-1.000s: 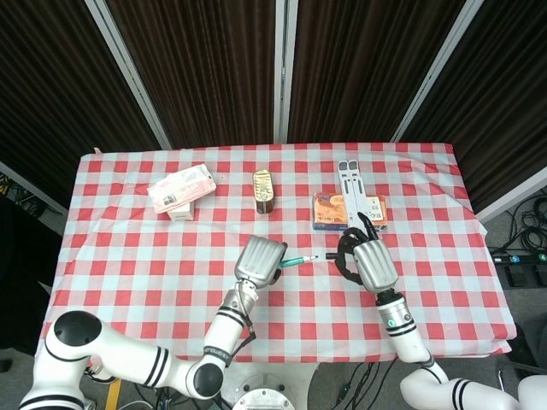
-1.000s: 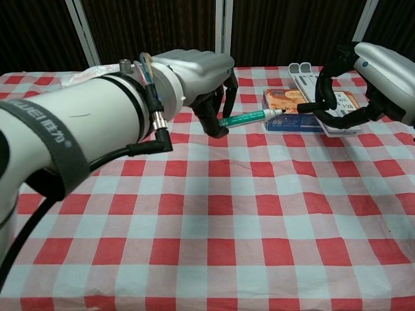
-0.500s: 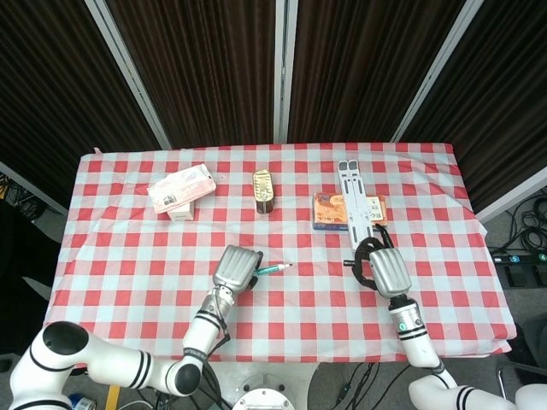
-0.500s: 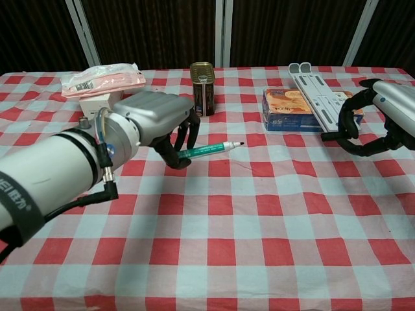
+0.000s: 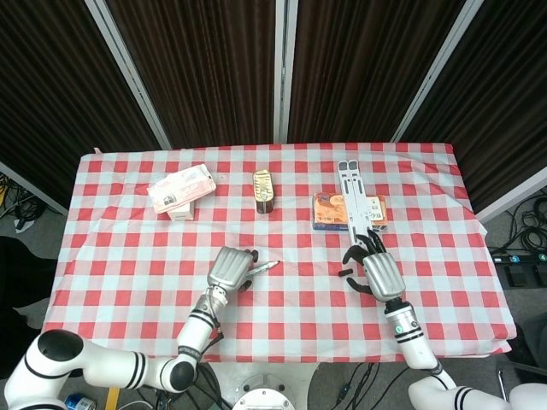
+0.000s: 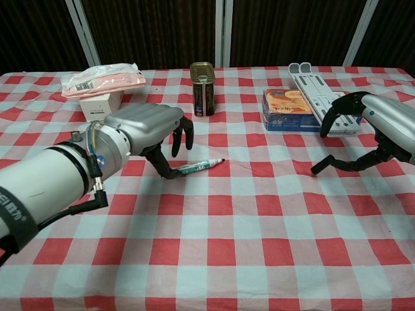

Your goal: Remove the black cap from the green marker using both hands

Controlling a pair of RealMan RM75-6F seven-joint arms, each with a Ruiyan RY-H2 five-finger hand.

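Head view, lower middle: green marker pen (image 5: pixel 262 268) flat on the red-and-white checked tablecloth (image 5: pixel 128 256), rear end under the silver left hand (image 5: pixel 229 268), pinched or merely touched impossible to tell; silver right hand (image 5: pixel 376 272) at lower right spread and holding nothing, black cap lying by its fingers. Chest view, centre: likely to roll or get flicked away if the arched dark fingers (image 6: pixel 161 163) drag on lifting, with only the very end covered. No legible writing on the brown tin (image 6: pixel 202 79) or the orange box (image 6: pixel 285 103) near the top edge.

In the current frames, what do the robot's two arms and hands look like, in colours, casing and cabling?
Both hands, left hand and right hand, have silver-grey backs with black fingers. The left arm is white with black bands, grey lettering on one band, and a thin black cable at the wrist. The right arm's wrist shows a small green mark.
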